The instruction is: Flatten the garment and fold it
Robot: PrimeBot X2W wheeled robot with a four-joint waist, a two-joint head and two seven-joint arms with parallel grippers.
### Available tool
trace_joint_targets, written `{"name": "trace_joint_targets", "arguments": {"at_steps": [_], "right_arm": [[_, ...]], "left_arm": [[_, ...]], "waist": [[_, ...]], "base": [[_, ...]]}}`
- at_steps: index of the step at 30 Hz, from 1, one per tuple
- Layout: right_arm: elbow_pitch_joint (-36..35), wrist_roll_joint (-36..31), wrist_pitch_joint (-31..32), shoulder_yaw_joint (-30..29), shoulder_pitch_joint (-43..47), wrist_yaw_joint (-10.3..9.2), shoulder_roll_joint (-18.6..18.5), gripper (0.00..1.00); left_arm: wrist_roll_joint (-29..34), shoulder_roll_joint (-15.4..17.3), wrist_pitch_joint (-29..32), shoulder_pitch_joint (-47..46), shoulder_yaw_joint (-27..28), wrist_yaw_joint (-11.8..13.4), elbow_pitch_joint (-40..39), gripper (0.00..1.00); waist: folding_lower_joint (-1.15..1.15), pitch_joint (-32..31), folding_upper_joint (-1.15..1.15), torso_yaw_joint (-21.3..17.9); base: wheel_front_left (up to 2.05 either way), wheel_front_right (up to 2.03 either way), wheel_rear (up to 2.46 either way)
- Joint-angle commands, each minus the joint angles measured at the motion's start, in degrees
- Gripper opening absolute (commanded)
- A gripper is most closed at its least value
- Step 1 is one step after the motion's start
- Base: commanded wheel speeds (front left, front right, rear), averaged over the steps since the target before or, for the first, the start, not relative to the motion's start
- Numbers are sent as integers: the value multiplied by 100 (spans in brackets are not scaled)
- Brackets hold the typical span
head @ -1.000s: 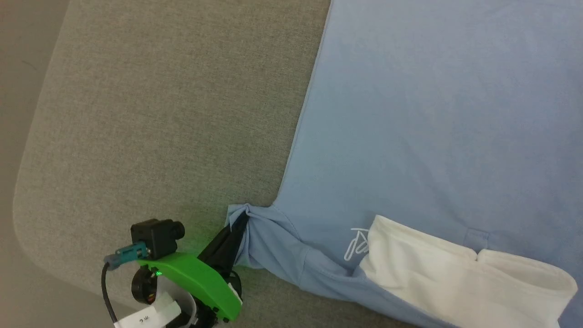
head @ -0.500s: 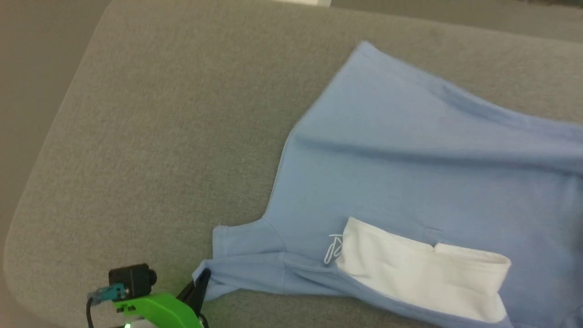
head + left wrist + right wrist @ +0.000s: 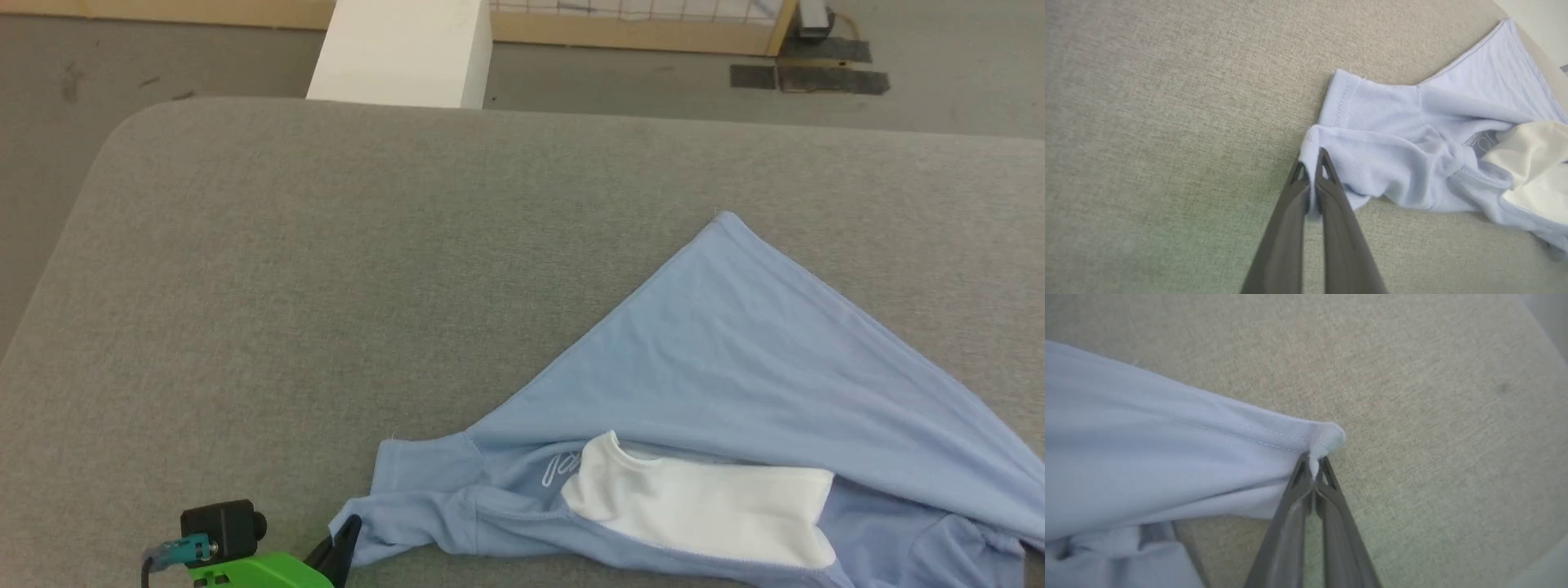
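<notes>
surface: grey fabric-covered table (image 3: 245, 286) | on it: light blue garment (image 3: 735, 351), partly bunched

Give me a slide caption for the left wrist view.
Left gripper, jaws shut on the sleeve edge of the rumpled garment, over the grey surface.

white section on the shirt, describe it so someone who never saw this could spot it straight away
On the grey padded surface, a light blue garment lies spread toward the near right of the head view. Along its near edge sits the white section, the only white cloth on it, just right of a small white logo.
</notes>
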Motion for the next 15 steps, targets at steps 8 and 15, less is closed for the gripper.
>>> {"name": "trace_joint_targets", "arguments": {"at_steps": [8, 15], "right_arm": [[136, 268, 1509, 39, 253, -9, -5, 35], [-670, 147, 76, 251, -198, -9, -4, 100]], "left_arm": [[-62, 73, 57, 23, -40, 12, -11, 0], [-89, 79, 34, 14, -46, 3, 37, 0]], "waist": [[0, -138, 0, -58], [0, -145, 0, 5]], "base": [[0, 0, 0], [0, 0, 0]]}}
